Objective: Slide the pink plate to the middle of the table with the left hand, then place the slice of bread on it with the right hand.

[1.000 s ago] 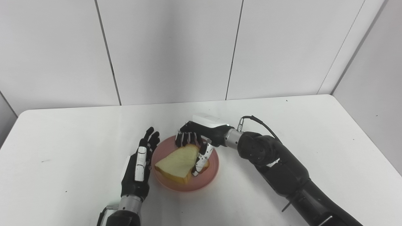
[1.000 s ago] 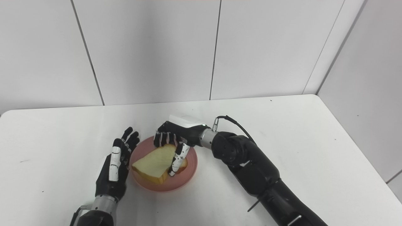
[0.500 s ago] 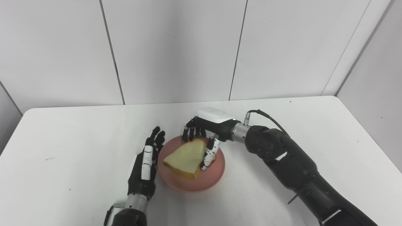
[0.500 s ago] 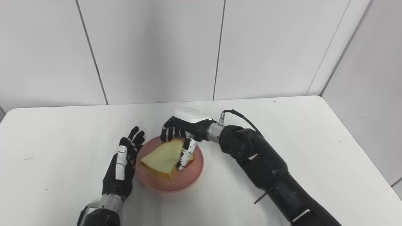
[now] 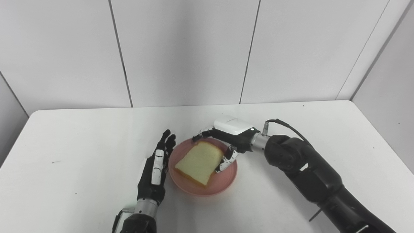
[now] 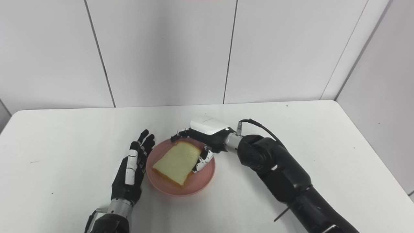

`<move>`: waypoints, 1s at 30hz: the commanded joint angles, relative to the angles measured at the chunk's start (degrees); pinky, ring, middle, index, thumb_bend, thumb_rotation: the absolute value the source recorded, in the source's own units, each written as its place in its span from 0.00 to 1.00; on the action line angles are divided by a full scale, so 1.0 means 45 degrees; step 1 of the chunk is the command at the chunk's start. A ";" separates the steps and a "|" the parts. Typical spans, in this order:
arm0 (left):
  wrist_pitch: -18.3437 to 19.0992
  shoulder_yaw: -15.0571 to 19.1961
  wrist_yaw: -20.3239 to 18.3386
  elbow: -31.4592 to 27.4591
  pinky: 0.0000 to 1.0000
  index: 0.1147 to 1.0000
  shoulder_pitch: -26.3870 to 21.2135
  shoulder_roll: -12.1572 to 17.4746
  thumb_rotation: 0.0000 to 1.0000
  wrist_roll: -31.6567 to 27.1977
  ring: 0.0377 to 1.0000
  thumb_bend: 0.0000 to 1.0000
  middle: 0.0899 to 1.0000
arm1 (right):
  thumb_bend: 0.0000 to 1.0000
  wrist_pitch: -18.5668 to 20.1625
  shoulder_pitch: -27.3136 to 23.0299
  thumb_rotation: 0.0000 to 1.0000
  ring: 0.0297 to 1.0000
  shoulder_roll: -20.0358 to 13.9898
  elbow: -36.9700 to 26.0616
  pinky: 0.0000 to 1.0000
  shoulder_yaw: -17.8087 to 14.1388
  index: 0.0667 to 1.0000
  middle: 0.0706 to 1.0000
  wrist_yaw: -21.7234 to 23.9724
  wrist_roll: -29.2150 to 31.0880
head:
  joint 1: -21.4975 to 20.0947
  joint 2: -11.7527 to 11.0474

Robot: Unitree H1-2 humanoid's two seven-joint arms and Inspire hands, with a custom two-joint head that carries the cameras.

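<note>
Bread slice (image 5: 199, 160) lies flat on the pink plate (image 5: 223, 185); right hand (image 5: 229, 138) spread loosely around it, left hand (image 5: 154, 173) flat-open beside the plate's left rim.

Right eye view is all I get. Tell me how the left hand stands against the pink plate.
Observer: Left eye view: the left hand stands open, edge-on, no gap showing to the left rim of the pink plate.
Operator: Now the table room left of it.
Observer: The table shows its left edge here, far left of the hand.
Operator: Report the right hand.
Observer: The right hand is open, fingers over the plate's far rim; the bread slice lies flat.
</note>
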 commanded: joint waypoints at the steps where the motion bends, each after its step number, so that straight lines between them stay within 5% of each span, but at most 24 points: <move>1: 0.0489 0.0123 0.0153 0.0241 1.00 0.92 0.0358 -0.0132 0.99 -0.0126 0.97 0.69 0.94 | 0.88 -0.0573 -0.0190 0.15 0.85 -0.0210 -0.0366 0.78 -0.0115 0.81 0.85 -0.0204 -0.0004 | 0.0014 -0.0008; 13: 0.0538 0.0120 -0.0018 0.0142 1.00 0.95 0.0298 -0.0061 1.00 -0.0299 1.00 0.67 0.98 | 0.91 -0.0756 0.0102 0.19 0.93 -0.0247 -0.0483 0.87 -0.0727 0.87 0.93 -0.0283 0.0657 | 0.0177 0.0117; 17: 0.0474 0.0098 0.0059 0.0217 1.00 0.97 0.0204 -0.0077 1.00 -0.0201 1.00 0.67 0.99 | 0.88 0.0030 0.0770 0.23 0.95 -0.0118 -0.1126 0.84 -0.1886 0.89 0.96 -0.0235 0.2319 | 0.0337 0.0103; 20: 0.0411 0.0084 0.0043 0.0266 1.00 0.99 0.0181 -0.0098 1.00 -0.0222 1.00 0.67 1.00 | 0.84 0.0761 0.1544 0.33 0.96 0.0384 -0.1580 0.78 -0.2945 0.95 1.00 -0.0661 0.3442 | 0.0396 0.0155; 26: -0.0116 0.0124 0.0184 0.0477 1.00 1.00 0.0166 -0.0158 1.00 -0.0079 1.00 0.67 1.00 | 0.74 0.0809 0.2909 0.60 1.00 0.2094 -0.1888 0.92 -0.4724 1.00 1.00 -0.2617 0.5032 | 0.0415 -0.0047; 30: -0.0070 0.0114 0.0334 0.0379 1.00 0.99 0.0284 -0.0126 1.00 0.0094 1.00 0.69 1.00 | 0.68 0.0656 0.3474 0.78 1.00 0.2740 -0.2048 0.97 -0.5136 1.00 1.00 -0.3341 0.5301 | 0.0382 -0.0099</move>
